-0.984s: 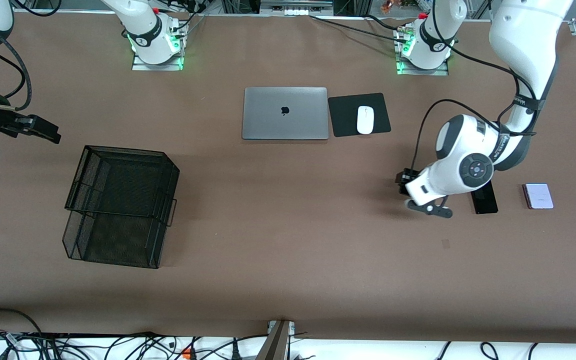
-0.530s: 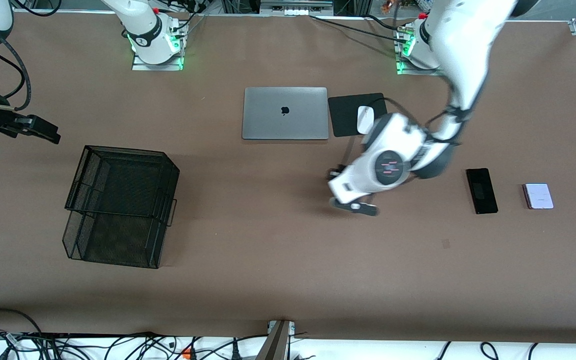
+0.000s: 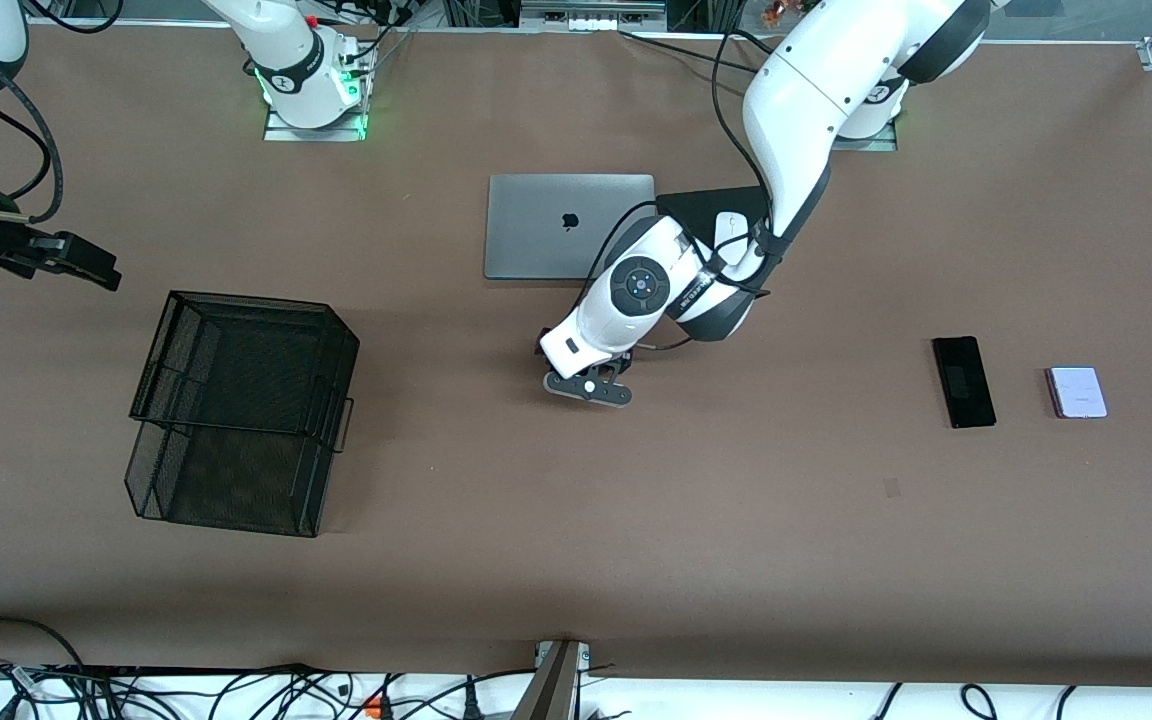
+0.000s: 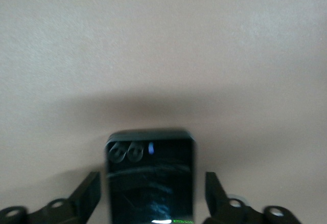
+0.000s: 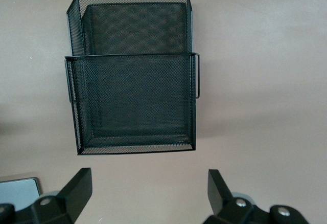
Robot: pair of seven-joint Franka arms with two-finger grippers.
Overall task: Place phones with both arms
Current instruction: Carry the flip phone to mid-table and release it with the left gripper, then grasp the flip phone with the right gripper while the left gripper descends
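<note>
My left gripper point(image 3: 547, 351) is up over the bare middle of the table, between the laptop and the front edge. It is opening around the squarish black folded phone point(image 4: 150, 183), which fills the space between its fingers point(image 4: 89, 191) in the left wrist view. The long slim black slab point(image 3: 963, 381) and the pale lilac phone point(image 3: 1077, 391) lie side by side near the left arm's end of the table. My right gripper point(image 3: 86, 265) waits open and empty at the right arm's end; in its wrist view point(image 5: 148, 193) it looks down on the mesh basket.
A black two-tier wire mesh basket point(image 3: 158, 348) stands toward the right arm's end and also shows in the right wrist view point(image 5: 130, 55). A closed grey laptop point(image 3: 546, 235) lies mid-table beside a black mouse pad point(image 3: 701, 205) with a white mouse point(image 3: 728, 226), partly under the left arm.
My left arm has swung from beside the slim black slab toward the table's middle, carrying the black folded phone. The right arm has not moved.
</note>
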